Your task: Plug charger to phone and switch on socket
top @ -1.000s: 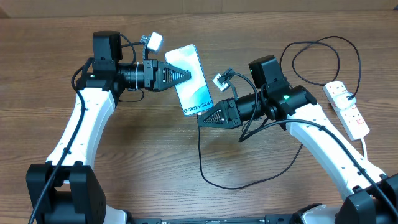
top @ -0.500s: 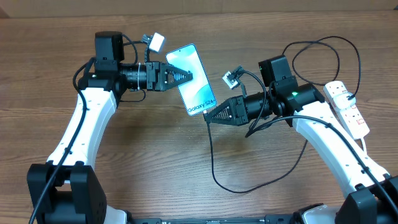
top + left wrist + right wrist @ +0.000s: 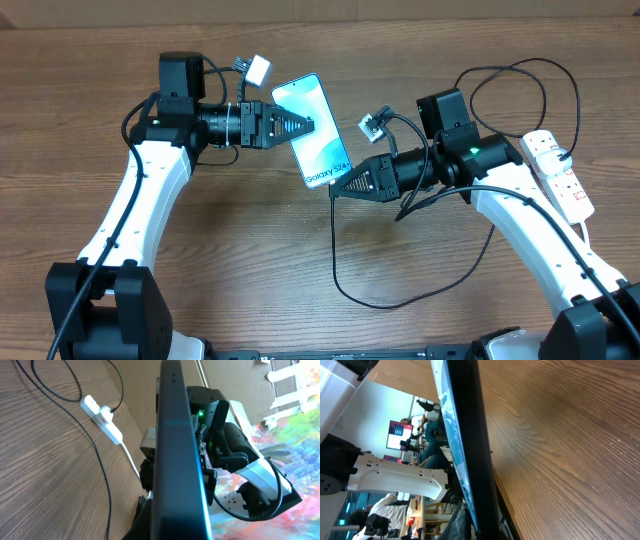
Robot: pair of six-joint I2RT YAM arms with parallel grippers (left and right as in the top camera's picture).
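**Camera Placement Relative to the Phone**

Overhead view: fixed above the table, facing straight down, distant enough to show the phone near centre and the socket far to its right.

Left wrist view: very close to the phone's dark edge, facing past it toward the socket.

Right wrist view: equally close, facing the opposite way.

All three views share the phone.

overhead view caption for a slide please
Left gripper holds the phone; right gripper holds the charger at its lower end.
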